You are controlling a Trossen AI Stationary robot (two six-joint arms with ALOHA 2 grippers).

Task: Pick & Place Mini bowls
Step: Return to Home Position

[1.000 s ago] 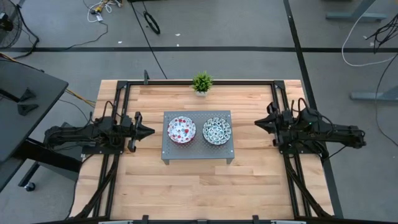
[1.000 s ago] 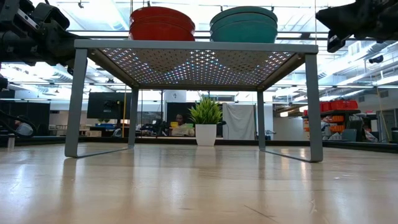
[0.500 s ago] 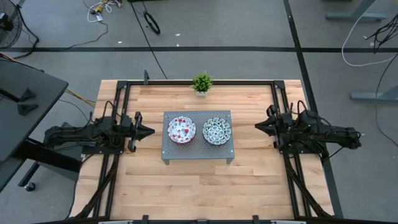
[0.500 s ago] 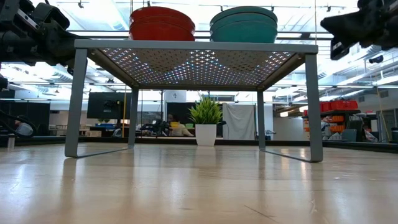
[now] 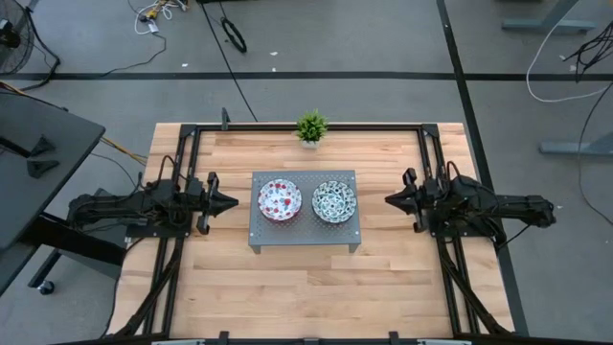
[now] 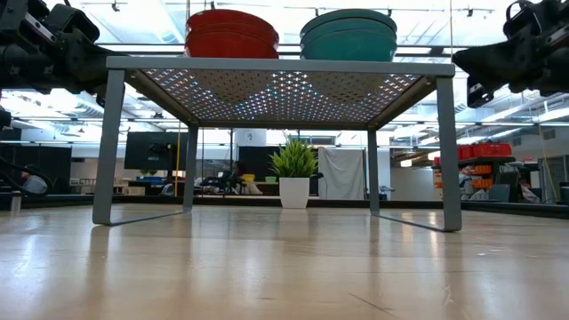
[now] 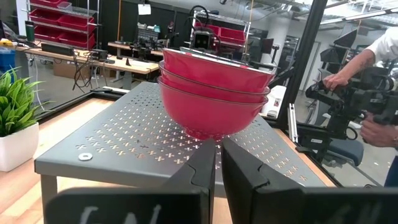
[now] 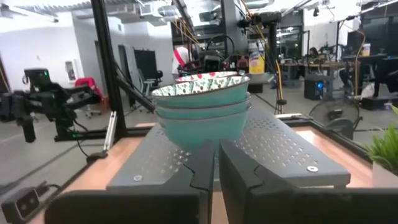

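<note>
Two bowl stacks point(image 5: 280, 199) on shelf point(image 5: 305, 235); left pincer point(image 5: 230, 202), right pincer point(image 5: 390, 199) closed.

From above, the red-spotted stack point(image 5: 280, 199) and the blue-green stack point(image 5: 334, 200) each show the top bowl only; the lower bowls are hidden. At table height, bowl interiors are hidden. From the right wrist, the blue-green stack hides all but the red-spotted stack's rim. A person point(image 7: 380, 53) is cut off at the picture edge.

The shelf point(image 5: 305, 236) is showing matt grey perforated metal, and on it the red bowls point(image 7: 211, 99) and teal bowls point(image 8: 202, 115) are gleaming like glazed ceramic. Under the shelf, the table point(image 5: 306, 292) is showing smooth, faintly shiny pale wood.
</note>
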